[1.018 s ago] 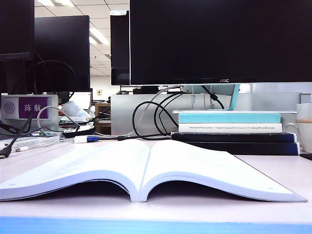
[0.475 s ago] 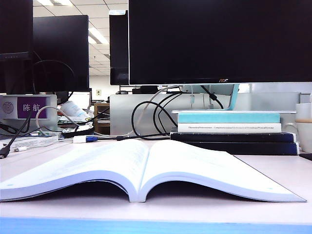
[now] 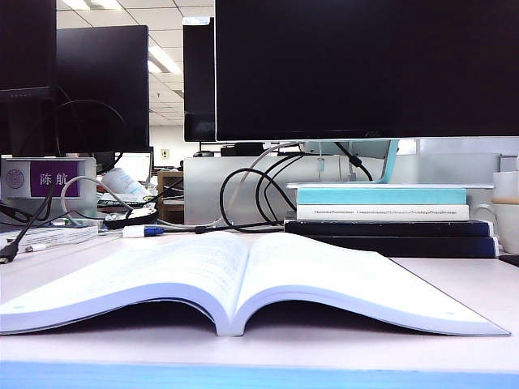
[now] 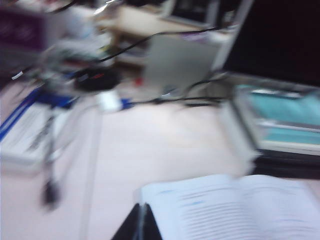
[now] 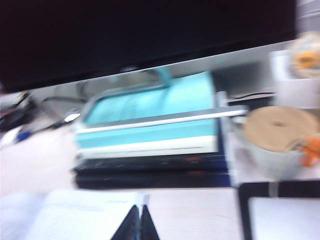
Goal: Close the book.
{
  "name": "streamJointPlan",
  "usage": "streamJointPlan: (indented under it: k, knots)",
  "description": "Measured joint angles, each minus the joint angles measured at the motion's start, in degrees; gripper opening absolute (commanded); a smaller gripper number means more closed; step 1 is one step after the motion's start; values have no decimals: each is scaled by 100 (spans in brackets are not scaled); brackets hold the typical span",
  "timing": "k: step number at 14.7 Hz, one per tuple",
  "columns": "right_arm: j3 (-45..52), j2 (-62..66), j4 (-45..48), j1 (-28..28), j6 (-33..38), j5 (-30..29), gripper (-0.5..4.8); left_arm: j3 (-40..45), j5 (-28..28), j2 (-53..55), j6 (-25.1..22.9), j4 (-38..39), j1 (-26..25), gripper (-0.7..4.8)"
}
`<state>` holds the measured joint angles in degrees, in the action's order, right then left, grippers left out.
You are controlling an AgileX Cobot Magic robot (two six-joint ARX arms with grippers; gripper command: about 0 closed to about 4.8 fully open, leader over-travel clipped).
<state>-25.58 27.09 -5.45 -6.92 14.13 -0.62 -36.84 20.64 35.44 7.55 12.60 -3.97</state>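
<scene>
The book [image 3: 324, 275] lies open on the desk, white pages up and arched to both sides of its spine. No gripper shows in the exterior view. In the blurred left wrist view my left gripper [image 4: 141, 221] is shut, its dark tips just short of the far left corner of the book [image 4: 240, 210]. Blur also marks the right wrist view, where my right gripper [image 5: 140, 216] is shut too, its tips at the far right corner of the book [image 5: 75, 215]. Nothing shows between either pair of fingers.
A stack of teal, white and navy books [image 3: 381, 212] lies behind the open book, under a large monitor [image 3: 365, 65]. Black cables [image 3: 251, 194] trail at the back. A lidded cup [image 5: 277, 135] and a black-framed flat device [image 5: 280, 210] are at the right.
The book lies as before. The exterior picture only shifts by a few pixels and back.
</scene>
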Motion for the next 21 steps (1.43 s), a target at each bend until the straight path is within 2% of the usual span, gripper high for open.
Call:
streamJointPlan:
  k: [2,3,4,5,6,7,8,9,10,13,15,17,19,21]
  knots:
    - [-297,424,-83,-2,-142,-330,-1,-422,-214,59,-81,352,389,-5]
    - [-452,656,-254,-2,-205,-474,-1,-612,-588,68,-114,570,730,-5]
    - [-658,1062,-348,-2,-243,-857,-1,-804,-1425,55,-66,1078,1812,-5]
    - [-671,1117,-350,-2,-247,-975,-1,-802,-1790,57,42,1322,2282,-5]
    - [-728,1261,-354,0,-254,-1233,-1,-758,-2625,70,256,1707,3233,-5]
    - [-728,1283,-356,0,-262,-1318,-1,-715,-3056,68,328,1742,3676,-5]
    - [-728,1290,-367,2,-315,-1475,-1,-610,-4035,72,745,1755,4927,-5]
    - [-728,1292,-367,-2,-328,-1589,-1,-439,-4288,74,1152,1674,5536,-5]
    - [-728,1294,-367,0,-330,-1613,-1,-251,-4465,85,1464,1740,5801,-5]
    - [-728,1298,-393,0,-332,-1860,-1,35,-4496,98,2070,1698,6310,-5]
    - [-728,1305,-413,-2,-334,-1893,-1,577,-4478,210,2533,1294,6767,-5]
    - [-728,1307,-461,-149,-334,-2151,-1,890,-4312,791,2732,1056,6900,-5]
    - [-728,1353,-739,-1045,-321,-2330,-1,909,-4019,1910,2791,258,6909,-5]
    - [-728,1449,-741,-1530,-323,-1980,-1,918,-3849,2592,2820,-94,6911,-5]
